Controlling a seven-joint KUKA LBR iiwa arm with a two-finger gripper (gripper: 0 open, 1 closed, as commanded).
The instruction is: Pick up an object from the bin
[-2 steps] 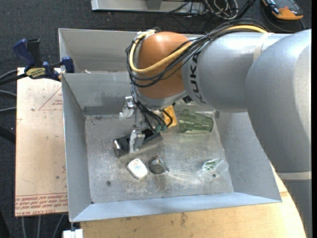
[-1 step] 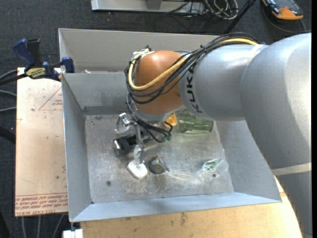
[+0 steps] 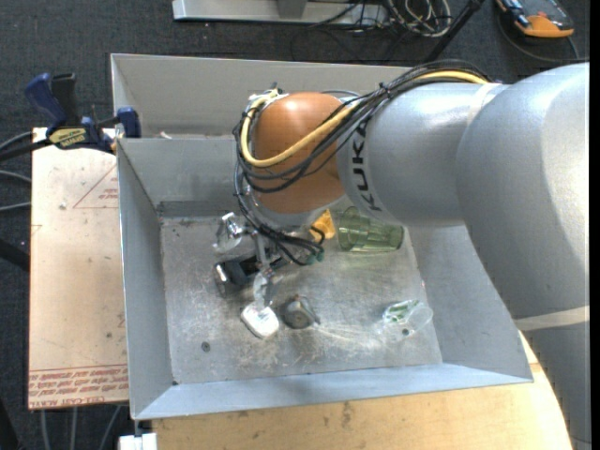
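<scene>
pincer [image 3: 255,268]: hung low over mid bin [image 3: 141,251] | grip: could not be told | nearest: white lump [image 3: 261,321] lay just nearward, black block [image 3: 232,274] at left

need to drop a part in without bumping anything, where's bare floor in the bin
Bare floor: the left strip between the bin's left wall and the black block; the strip between the front wall and the white piece and clear wrapper. Crowded mid-bin under the gripper.
</scene>
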